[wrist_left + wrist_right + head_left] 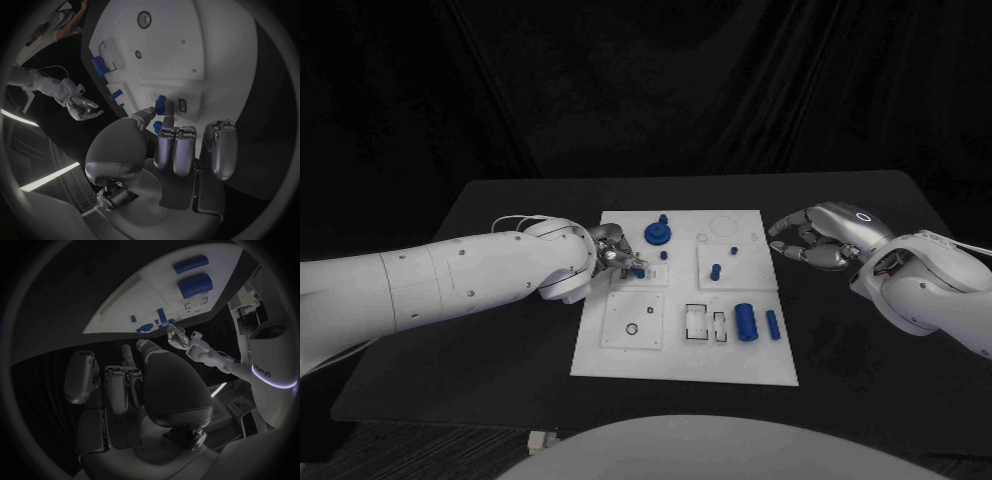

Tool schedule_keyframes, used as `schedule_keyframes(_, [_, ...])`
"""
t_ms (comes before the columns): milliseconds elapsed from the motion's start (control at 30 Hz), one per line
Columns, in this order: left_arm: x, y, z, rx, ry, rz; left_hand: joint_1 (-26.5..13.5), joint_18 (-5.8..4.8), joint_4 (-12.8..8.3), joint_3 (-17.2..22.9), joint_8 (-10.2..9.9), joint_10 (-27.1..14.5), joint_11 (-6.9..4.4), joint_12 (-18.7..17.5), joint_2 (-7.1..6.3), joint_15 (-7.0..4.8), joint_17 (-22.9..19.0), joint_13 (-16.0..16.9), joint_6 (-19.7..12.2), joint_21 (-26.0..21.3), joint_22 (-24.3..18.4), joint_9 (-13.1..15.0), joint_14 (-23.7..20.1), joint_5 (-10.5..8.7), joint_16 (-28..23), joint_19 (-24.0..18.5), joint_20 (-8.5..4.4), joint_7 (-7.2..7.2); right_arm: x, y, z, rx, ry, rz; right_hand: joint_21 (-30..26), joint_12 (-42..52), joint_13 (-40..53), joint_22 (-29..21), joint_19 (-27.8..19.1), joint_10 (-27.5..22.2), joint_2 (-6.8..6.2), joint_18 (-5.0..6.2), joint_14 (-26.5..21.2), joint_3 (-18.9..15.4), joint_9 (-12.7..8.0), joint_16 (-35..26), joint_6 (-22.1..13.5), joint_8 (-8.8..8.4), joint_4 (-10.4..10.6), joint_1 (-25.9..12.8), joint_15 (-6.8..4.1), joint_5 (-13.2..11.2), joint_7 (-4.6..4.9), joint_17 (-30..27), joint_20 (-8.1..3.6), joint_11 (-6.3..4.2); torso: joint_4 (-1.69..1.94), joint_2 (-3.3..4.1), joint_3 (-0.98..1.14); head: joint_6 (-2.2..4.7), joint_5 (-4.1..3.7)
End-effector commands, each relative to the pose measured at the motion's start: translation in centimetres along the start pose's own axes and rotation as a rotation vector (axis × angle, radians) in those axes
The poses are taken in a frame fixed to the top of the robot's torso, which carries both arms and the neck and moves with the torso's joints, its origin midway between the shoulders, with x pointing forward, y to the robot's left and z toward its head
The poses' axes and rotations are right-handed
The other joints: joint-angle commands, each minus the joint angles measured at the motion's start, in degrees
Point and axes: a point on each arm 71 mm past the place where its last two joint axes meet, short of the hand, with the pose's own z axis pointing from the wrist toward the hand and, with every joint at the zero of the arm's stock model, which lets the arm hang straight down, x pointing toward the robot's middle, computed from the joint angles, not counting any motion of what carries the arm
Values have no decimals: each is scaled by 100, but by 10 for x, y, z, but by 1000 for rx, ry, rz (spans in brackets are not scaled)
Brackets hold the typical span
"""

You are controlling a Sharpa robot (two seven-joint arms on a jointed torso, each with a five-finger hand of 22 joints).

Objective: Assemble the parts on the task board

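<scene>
— Blue part [638, 271] by the board's left edge: who has it?
— Left hand [607, 251] pinches it over the white task board [687, 362].
— And the right hand [808, 238]?
— Off the board's right edge, above the black tabletop [473, 330], fingers curled, grasping nothing.
— Other parts?
— Two blue cylinders [747, 322] lie near the board's right edge.

Place: a robot lab or test studio
Evidence: black curtains [661, 90] hung behind a black table [516, 350] — a white task board [687, 360] laid out in the middle
</scene>
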Motion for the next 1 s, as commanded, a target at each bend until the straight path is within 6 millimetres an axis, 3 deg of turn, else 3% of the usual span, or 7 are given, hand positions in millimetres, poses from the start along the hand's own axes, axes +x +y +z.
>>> schedule_keyframes(33, [4, -1, 0, 12, 23, 6, -62, 62, 23, -19, -40, 596, 41, 20, -11, 41, 1505, 1509, 8, -40, 1196, -11, 584, -27, 15, 63, 22, 30, 0, 0, -1, 6, -12, -1, -40, 15, 1509, 912, -38, 610, -10, 71, 531, 40, -6, -37, -19, -2, -9, 68, 13, 12, 7, 1285, 6, 27, 2, 1, 0, -1, 4])
schedule_keyframes(733, [7, 1, -2, 2, 52, 16, 145, 65, -14, -113, -20, 596, 27, 20, -24, 33, 1505, 1509, 49, -56, 1193, -16, 584, 128, 15, 56, 19, 10, 3, -1, -1, 8, -6, 1, -41, 15, 1509, 912, -35, 610, -20, 70, 533, 49, -12, -33, -20, -4, -13, 62, 13, 33, 8, 1289, 5, 27, 1, -1, 0, -1, 22])
schedule_keyframes(1000, [8, 2, -2, -14, 64, 22, 88, 71, 155, -304, -20, 596, 37, 20, -31, 39, 1505, 1509, 36, -84, 1184, -25, 584, -91, 15, 42, 22, 23, 3, -1, -1, 8, -4, 0, -41, 15, 1509, 912, -35, 610, -20, 70, 533, 49, -12, -33, -20, -4, -13, 62, 13, 33, 8, 1289, 5, 27, 1, -1, 1, -1, 25])
